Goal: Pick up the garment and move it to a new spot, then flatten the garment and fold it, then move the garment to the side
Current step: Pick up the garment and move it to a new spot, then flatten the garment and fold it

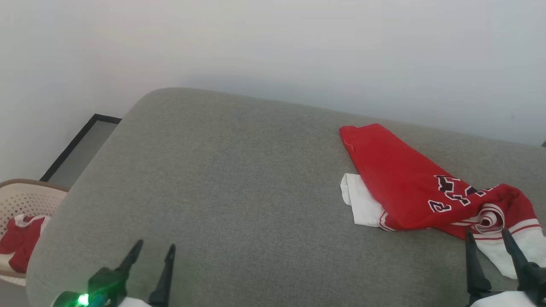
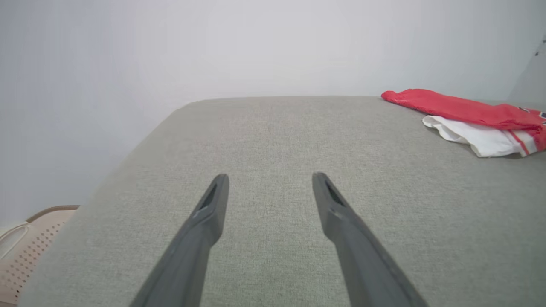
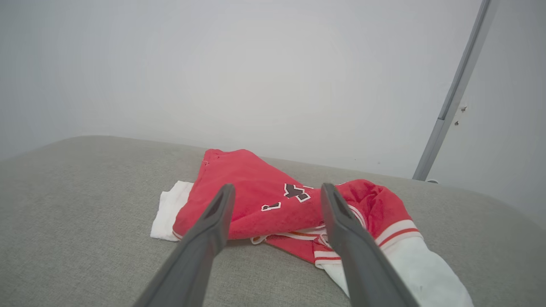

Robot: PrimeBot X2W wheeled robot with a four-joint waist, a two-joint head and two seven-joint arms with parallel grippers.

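1. Surface: grey fabric cushion (image 1: 239,192) spans the ctr of the head view, w/ a pale wall behind it.
2. Garment (image 1: 405,187): lies crumpled on the cushion in the right half of the head view. The red body is folded over itself and the black white-outlined lettering is partly visible. One white sleeve sticks out at its left edge. A 2nd white sleeve w/ red-white striped trim lies at lower right.
3. Left gripper (image 1: 155,245): lower left of the head view, over bare cushion, well apart from the garment. Fingers are spread w/ nothing between them. In the left wrist view the garment sits at upper right of frame.
4. Right gripper (image 1: 487,232): lower right of the head view, fingers spread, tips over the striped-trim sleeve. In the right wrist view the garment lies at ctr frame, just past the tips. Nothing is clamped; tip contact w/ the cloth cannot be confirmed, possibly just above it.
5. Beige perforated basket (image 1: 25,198): left edge of the head view, beside the cushion, w/ a red-and-white cloth (image 1: 21,243) inside.
6. Black-framed panel (image 1: 81,145): above the basket in frame, by the wall.
7. Grey pole (image 3: 456,94): upper right of the right wrist view, slanted in frame.
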